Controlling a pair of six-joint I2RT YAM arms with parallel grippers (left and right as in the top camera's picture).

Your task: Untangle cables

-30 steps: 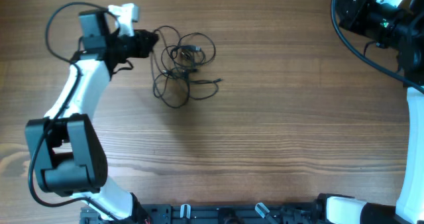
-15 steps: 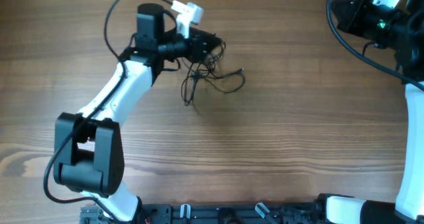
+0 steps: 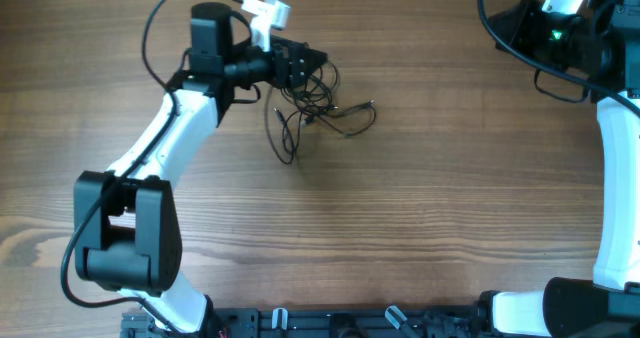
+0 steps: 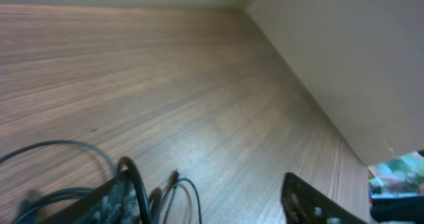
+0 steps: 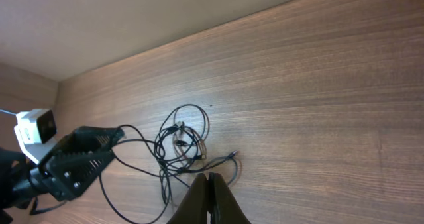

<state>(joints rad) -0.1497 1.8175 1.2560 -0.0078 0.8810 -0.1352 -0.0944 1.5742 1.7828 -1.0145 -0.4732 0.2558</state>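
Overhead view
- Counter: the wood-grain counter (image 3: pixel 420 228) is carrying everything in the scene.
- Cables: the cables (image 3: pixel 318 110) are lying in one tangled knot of loops on the upper middle of the counter, with one loose end trailing to the right.
- Left pincer: the left pincer (image 3: pixel 312 62) is sitting at the knot's upper left edge, over its topmost loops.
- Obstruction: the left arm (image 3: pixel 165 138) is reaching in diagonally from the lower left. It is covering the counter beside the knot and the upper left part of the knot itself.
- Right arm: the right arm (image 3: pixel 615 158) is standing at the far right, well apart from the cables.

Left wrist view
- Left pincer: its jaws are standing wide apart, clamping nothing.
- Cables: thin loops (image 4: pixel 136 184) are rising just beside the left-hand finger, partly hidden by it.
- Surroundings: a pale wall (image 4: pixel 344 65) is bordering the counter.

Right wrist view
- Right pincer: the right pincer (image 5: pixel 209 197) is pressed together with nothing between its jaws, looking down over the cables (image 5: pixel 182 148).
- Left pincer: one strand is running from the knot to its tip (image 5: pixel 109 144).
- Other: a white camera box (image 5: pixel 36 124) is sitting on the left arm.
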